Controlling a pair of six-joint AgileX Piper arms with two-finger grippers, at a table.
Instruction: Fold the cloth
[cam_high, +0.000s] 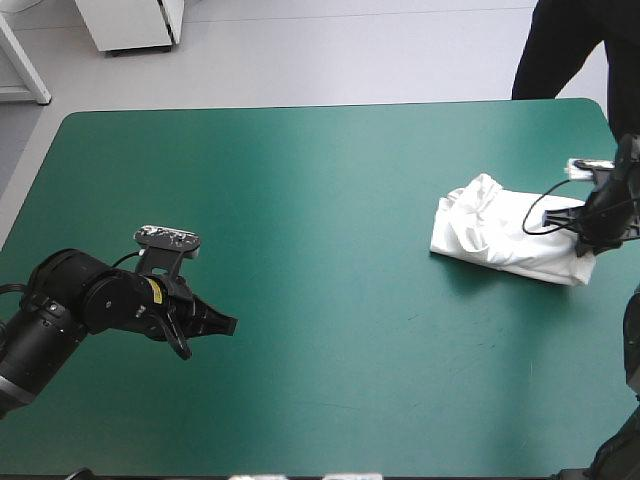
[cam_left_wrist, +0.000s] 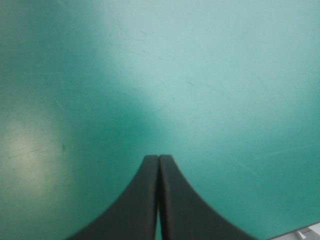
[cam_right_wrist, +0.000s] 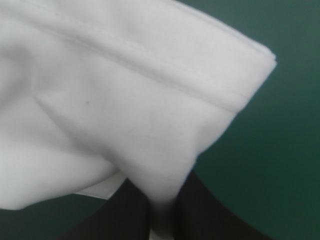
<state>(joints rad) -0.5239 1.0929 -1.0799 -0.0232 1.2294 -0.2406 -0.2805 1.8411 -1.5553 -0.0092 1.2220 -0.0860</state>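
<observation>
Teal-green cover (cam_high: 300, 180) spreads over the whole table (cam_high: 330, 107). On it, close to the right edge and somewhat toward the far side, we see the T-shirt (cam_high: 500, 235). It lies as a folded white bundle, roughly oblong, with rumpled folds at the end that faces the table's middle.

In the right wrist view the T-shirt (cam_right_wrist: 125, 100) fills most of the scene. A stitched hem (cam_right_wrist: 165, 57) runs along a layered edge to a squared corner, and a lower flap of cloth narrows down into the claw. The right gripper (cam_right_wrist: 161, 215) has its 2 black fingers (cam_right_wrist: 210, 215) all but closed, with that flap pinched between them. From above we find the right gripper (cam_high: 588, 238) at the bundle's end nearest the right edge, touching the cloth.

Well apart from the bundle, the left gripper (cam_high: 222, 325) sits over bare cover near the table's left edge, toward the near side, pointing at the table's middle. Its 2 fingers (cam_left_wrist: 135, 200) are pressed together into 1 pointed arch and grip nothing. Ahead of the left gripper (cam_left_wrist: 158, 159) we see only cover with faint scratches.
</observation>
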